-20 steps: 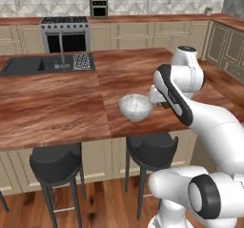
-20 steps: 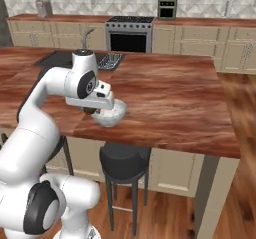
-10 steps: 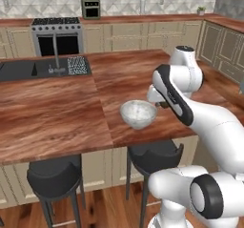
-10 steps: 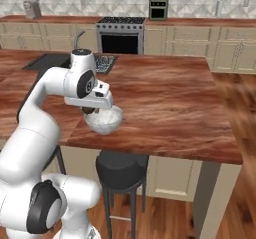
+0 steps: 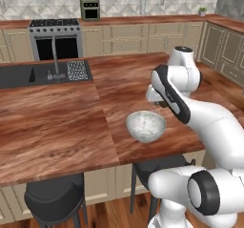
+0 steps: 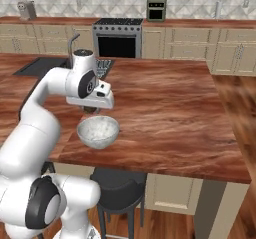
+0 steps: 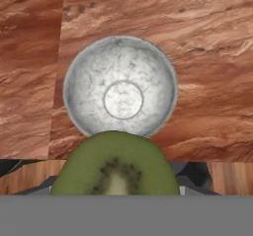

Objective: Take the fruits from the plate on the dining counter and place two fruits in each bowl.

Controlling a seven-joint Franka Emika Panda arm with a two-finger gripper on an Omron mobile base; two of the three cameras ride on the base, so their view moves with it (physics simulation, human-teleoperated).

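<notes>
A pale whitish-grey bowl (image 5: 146, 125) (image 6: 98, 131) (image 7: 120, 87) stands empty on the reddish-brown dining counter (image 5: 57, 127) (image 6: 170, 103) (image 7: 207, 57), near its front edge. My gripper (image 5: 162, 104) (image 6: 90, 111) hangs just above and to the near side of the bowl. It is shut on a green fruit (image 7: 114, 168) with a cut face, pale core and dark seeds, which hides the fingertips in the hand view. The plate is out of view.
A black inset sink (image 5: 28, 74) with a faucet (image 5: 55, 55) lies at the counter's left. Dark stools (image 5: 55, 198) (image 6: 120, 183) stand under the front edge. A steel stove (image 5: 55, 38) (image 6: 120, 38) is against the back wall.
The whole scene has slid in both base views, so the base has driven. The bowl now sits nearer to me; the arm keeps its pose and its hold on the fruit.
</notes>
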